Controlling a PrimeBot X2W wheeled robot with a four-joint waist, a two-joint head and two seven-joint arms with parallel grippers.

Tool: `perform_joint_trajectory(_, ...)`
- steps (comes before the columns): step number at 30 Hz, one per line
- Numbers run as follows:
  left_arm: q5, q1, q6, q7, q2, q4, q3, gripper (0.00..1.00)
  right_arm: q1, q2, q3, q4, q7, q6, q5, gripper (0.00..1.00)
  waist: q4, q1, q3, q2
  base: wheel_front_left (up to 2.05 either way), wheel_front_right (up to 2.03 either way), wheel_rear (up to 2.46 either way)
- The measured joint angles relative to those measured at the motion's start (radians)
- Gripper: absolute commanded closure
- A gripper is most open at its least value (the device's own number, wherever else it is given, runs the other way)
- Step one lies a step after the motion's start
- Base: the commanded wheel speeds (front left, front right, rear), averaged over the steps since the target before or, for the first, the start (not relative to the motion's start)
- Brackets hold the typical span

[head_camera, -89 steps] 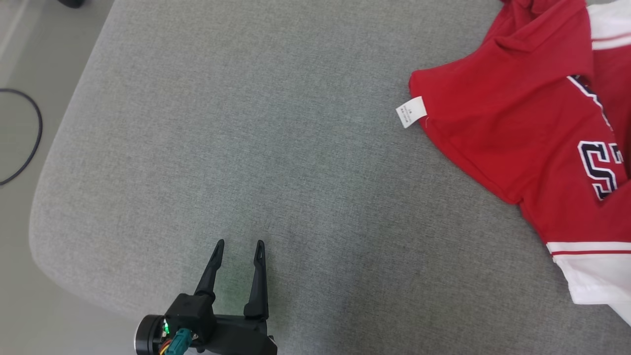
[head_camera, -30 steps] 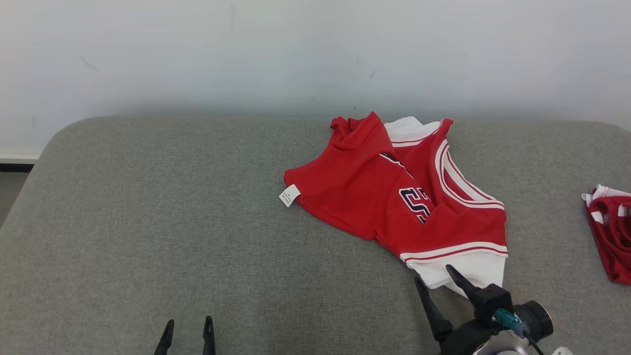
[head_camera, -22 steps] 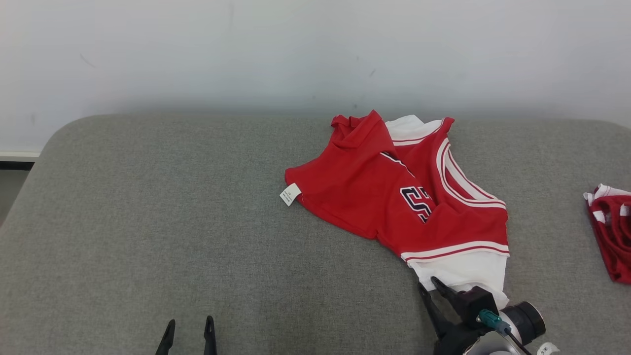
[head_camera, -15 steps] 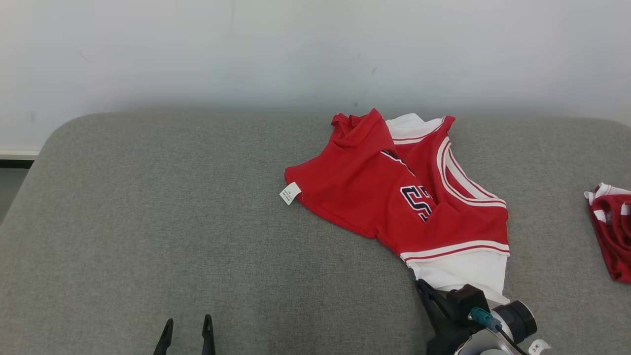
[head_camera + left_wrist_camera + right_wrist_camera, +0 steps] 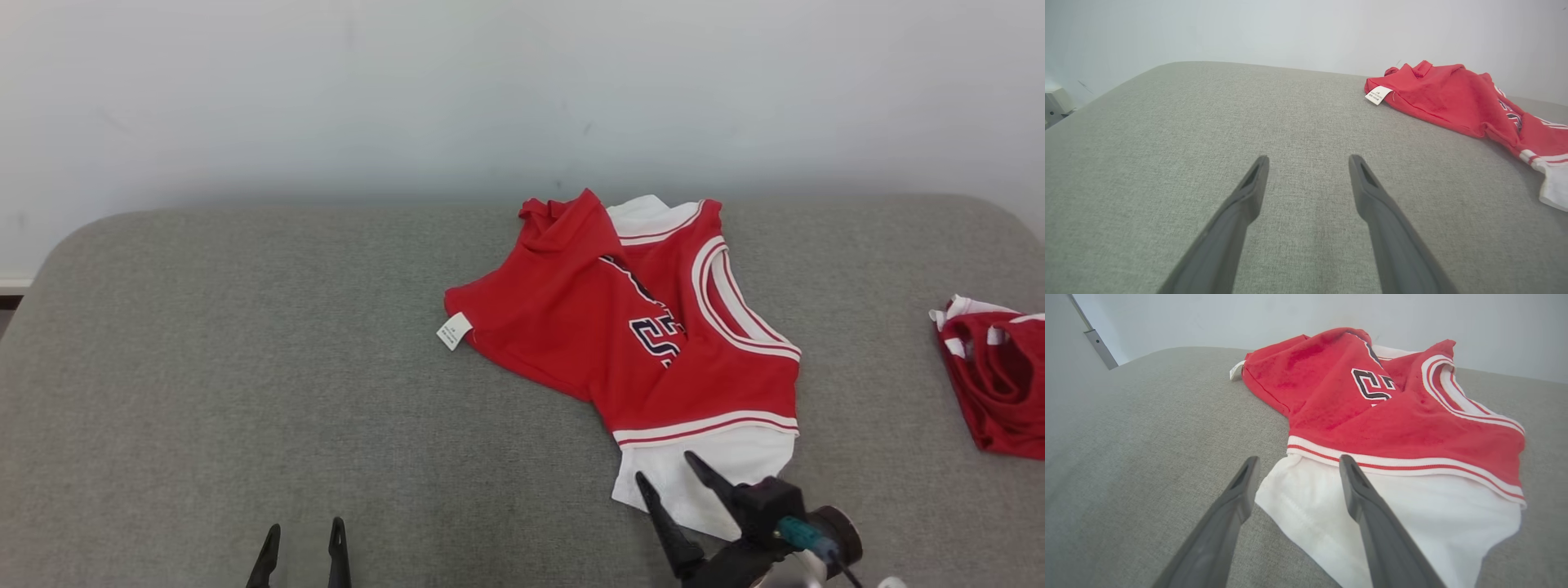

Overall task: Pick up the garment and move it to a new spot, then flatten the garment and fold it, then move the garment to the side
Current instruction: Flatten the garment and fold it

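The garment (image 5: 637,343) is a red jersey with white trim, dark lettering and a white hem, lying crumpled on the grey cushion (image 5: 245,367) right of centre. My right gripper (image 5: 665,468) is open at the hem's near left corner, and it grips nothing. In the right wrist view its fingers (image 5: 1299,458) straddle the edge of the white hem of the garment (image 5: 1372,416). My left gripper (image 5: 304,529) is open over bare cushion at the bottom left. The left wrist view shows that left gripper (image 5: 1308,159) with the garment (image 5: 1453,98) well off to its upper right.
A second red and white piece of clothing (image 5: 992,384) lies bunched at the cushion's right edge. A pale wall (image 5: 490,98) rises behind the cushion. Bare grey cushion stretches to the left of the garment.
My right gripper shut at the white hem about half a second ago and now stands open. The hem lies a little more spread towards the front left. The head camera has shifted slightly.
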Motion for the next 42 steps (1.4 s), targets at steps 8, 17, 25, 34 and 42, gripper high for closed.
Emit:
perform_joint_trajectory(8,0.040,-0.082,-0.021,0.000,0.000,-0.001,0.000,0.00,0.058,-0.025,-0.225,-0.145,0.000,0.000,-0.070,0.00,-0.049,0.0000,0.025,0.0000,0.00,0.00,0.00)
perform_joint_trajectory(17,0.119,-0.359,-0.070,0.000,0.027,0.123,0.026,0.00,0.077,0.007,-0.374,-0.243,0.000,0.000,-0.145,0.00,-0.128,0.0001,0.097,0.0001,0.00,0.00,0.00)
perform_joint_trajectory(25,0.123,-0.616,-0.080,0.000,0.086,0.421,0.055,0.00,0.064,0.020,-0.399,-0.265,0.000,0.000,-0.154,0.00,-0.221,0.0001,0.167,0.0001,0.00,0.00,0.00)
perform_joint_trajectory(34,0.136,-0.810,-0.046,0.000,0.140,0.660,0.057,0.00,0.045,0.025,-0.406,-0.271,0.000,0.000,-0.154,0.00,-0.311,0.0002,0.238,0.0001,0.00,0.00,0.00)
perform_joint_trajectory(42,0.156,-0.889,-0.004,0.000,0.171,0.811,0.033,0.00,0.031,0.025,-0.417,-0.267,0.000,0.000,-0.153,0.00,-0.363,0.0002,0.302,0.0001,0.00,0.00,0.00)
